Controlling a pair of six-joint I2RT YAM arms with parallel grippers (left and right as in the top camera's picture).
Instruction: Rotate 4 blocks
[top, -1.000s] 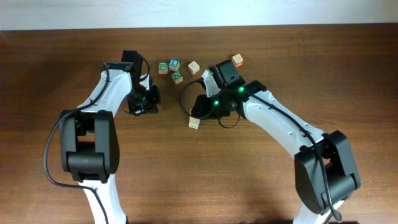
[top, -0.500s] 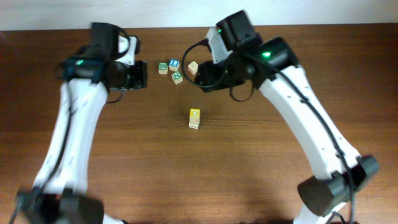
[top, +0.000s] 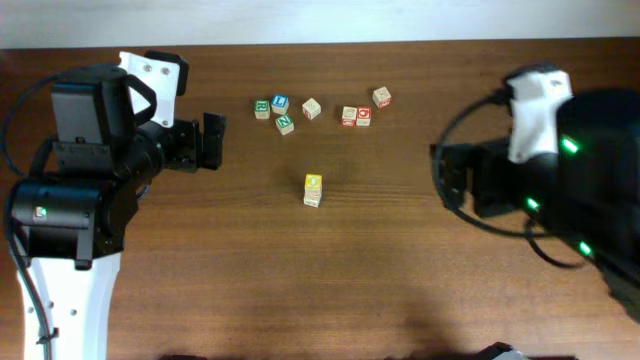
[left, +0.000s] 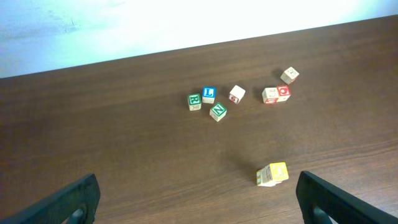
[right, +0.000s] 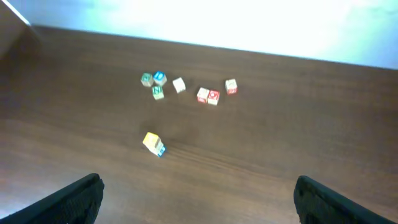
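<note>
Hovering wide on either side, left end effector (top: 212, 143) and right end effector (top: 447, 180) both have fingers spread, nothing pinched. Yellow block (top: 313, 188) sits on another block mid-tabletop (top: 300, 290), bare wood all around it. Cream blocks (top: 311, 108) lie among coloured cubes (top: 280, 102) in a loose row towards the far edge, well apart from both arms.

A small wooden cube with a yellow face (top: 313, 189) sits on top of another cube near the middle of the worktop (top: 400, 260), while farther back the left cream cube (top: 311, 108) and the right cream cube (top: 381, 96) rest apart, each turned slightly askew.
</note>
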